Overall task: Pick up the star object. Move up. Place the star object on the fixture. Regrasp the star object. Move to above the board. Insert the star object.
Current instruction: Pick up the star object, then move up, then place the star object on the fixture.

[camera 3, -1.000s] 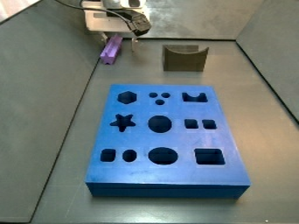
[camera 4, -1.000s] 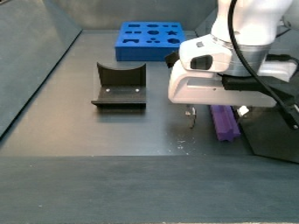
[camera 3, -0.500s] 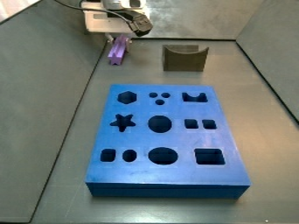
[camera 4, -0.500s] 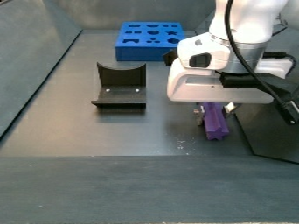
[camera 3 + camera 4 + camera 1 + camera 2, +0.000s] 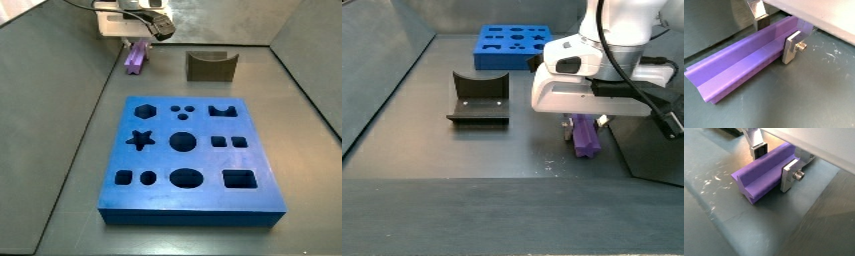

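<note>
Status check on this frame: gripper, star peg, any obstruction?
Gripper shut on star object, far from the board. Fixture empty. Nothing in the way.

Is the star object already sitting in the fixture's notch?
No. In a side view the star object is between the tool's fingers, well apart from the fixture, whose notch is empty.

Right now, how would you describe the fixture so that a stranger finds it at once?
Start at the big blue board. Behind its far edge, apart from it, stands the fixture. To one side, the gripper holds the purple star object. The fixture is the only small dark block with a U-shaped notch in its top.
</note>
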